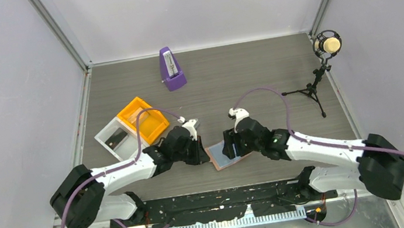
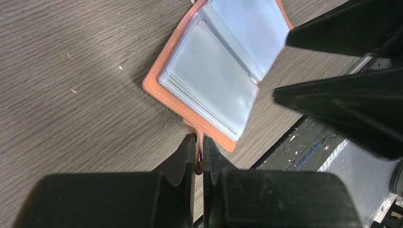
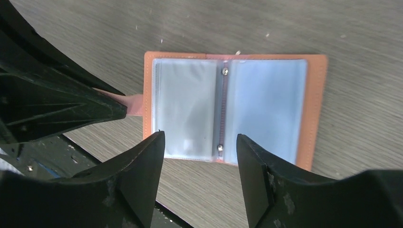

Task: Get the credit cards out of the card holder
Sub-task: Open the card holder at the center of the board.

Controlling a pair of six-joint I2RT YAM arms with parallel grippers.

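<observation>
The card holder [image 1: 224, 158] lies spread open on the table near its front edge, salmon-tan outside with clear blue-grey sleeves [image 2: 209, 76] facing up. My left gripper [image 2: 199, 138] is shut on the holder's small side tab [image 3: 134, 105], pinning it at the left edge. Just over the holder's near edge [image 3: 266, 99] hangs my right gripper [image 3: 199, 141], open, with nothing between its fingers. No dark card shows in the sleeves. One dark flat credit card [image 1: 115, 139] lies in the white tray.
A white tray [image 1: 103, 133] and an orange tray [image 1: 141, 105] stand side by side at the left. A purple metronome [image 1: 172, 69] stands at the back. A microphone on a tripod [image 1: 326, 46] is at the right. The black base rail [image 1: 222, 197] runs just in front of the holder.
</observation>
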